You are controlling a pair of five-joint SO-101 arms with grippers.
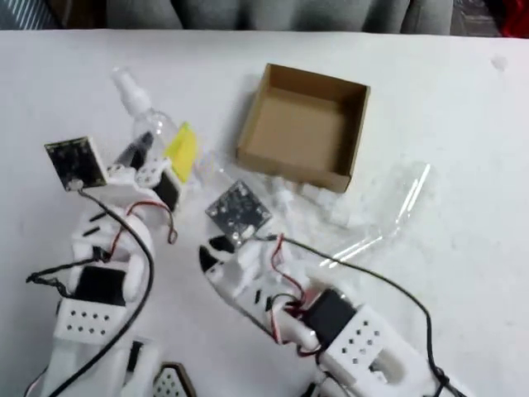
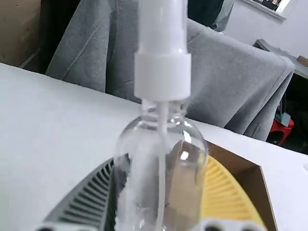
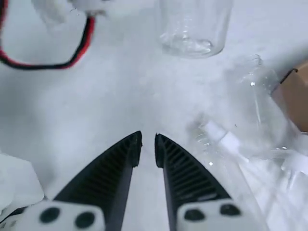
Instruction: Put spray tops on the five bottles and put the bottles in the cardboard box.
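Bottle (image 2: pixel 161 168) is clamped in the left gripper (image 1: pixel 164 139), between its grey and yellow fingers, near the box (image 1: pixel 289 169) but apart from it. We see a spray top (image 2: pixel 161 62) on it: collar above the neck threads, tube running down inside. Its head is cut off at the frame edge in the left wrist view. We cannot tell whether the bottle's bottom touches the table (image 1: pixel 463 99). Right gripper (image 3: pixel 147 144) hangs low over the table, fingers a narrow slit apart, gripping nothing. Loose bottles (image 3: pixel 262 110) lie just beside the box's front wall with a loose top (image 3: pixel 226 139) among them. They are clear on white, so we cannot count them. From the right wrist we also see a bottle base (image 3: pixel 192 29), upper part cut off. A red and black wire (image 3: pixel 88 36) crosses that view.
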